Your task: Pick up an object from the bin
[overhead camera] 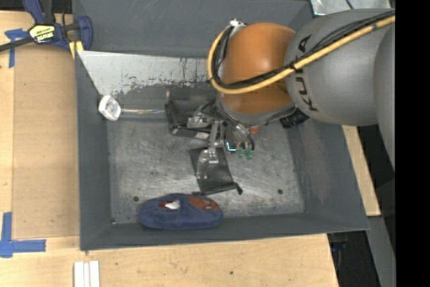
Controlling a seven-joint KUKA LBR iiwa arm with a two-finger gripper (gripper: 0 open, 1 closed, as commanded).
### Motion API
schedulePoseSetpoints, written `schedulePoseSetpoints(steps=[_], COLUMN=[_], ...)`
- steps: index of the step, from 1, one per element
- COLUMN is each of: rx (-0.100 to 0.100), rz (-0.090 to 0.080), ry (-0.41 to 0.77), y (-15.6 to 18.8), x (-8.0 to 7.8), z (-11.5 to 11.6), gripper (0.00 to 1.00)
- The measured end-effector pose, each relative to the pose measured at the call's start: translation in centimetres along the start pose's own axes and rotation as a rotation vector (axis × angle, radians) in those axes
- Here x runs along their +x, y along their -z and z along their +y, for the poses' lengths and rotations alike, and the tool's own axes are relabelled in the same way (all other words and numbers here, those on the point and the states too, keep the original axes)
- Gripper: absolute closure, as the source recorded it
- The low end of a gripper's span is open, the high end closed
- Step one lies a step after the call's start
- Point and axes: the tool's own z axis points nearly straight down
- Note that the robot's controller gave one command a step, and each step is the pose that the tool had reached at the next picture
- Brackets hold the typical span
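Grey metal bin [94, 165], sparse contents. The tool [215, 168] is seen low over the bare middle of the floor, hung under the arm's orange cover [255, 70]; whether it is released or clenched cannot be told, as its dark tip merges with shadow and nothing can be confirmed in its grip. The nearest thing is noted as a blue cloth bundle [168, 215], lying flat and lengthwise against the foot of the 6 o'clock wall, with a white patch and a brown patch on its upper side. From the tool it lies at about 7 o'clock, near but apart, no contact seen. It is judged light, soft and yielding, not fragile and not slippery; cloth is expected to bunch and sag when pinched, so a hold across the thick middle of the bundle is favoured over its thin ends, and the nearby wall is judged likely to crowd an approach from that side. A white-headed, brush-like thing with a long thin handle is recorded at about 10 o'clock from the tool, well apart, close to the far-left corner; it is judged light, smooth and prone to roll.
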Motion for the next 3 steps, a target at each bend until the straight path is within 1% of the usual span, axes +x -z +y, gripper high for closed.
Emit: schedulePoseSetpoints(steps=[1, 2, 3], rx=[-0.005, -0.003, 0.000], rz=[-0.015, -0.029, -0.018], ry=[0.080, 0.082, 0.208], y=[-8.3, -7.7, 12.9], x=[1.3, 0.8, 0.6], z=[-4.7, -4.7, -3.5], gripper=[0.00, 1.00, 1.00])
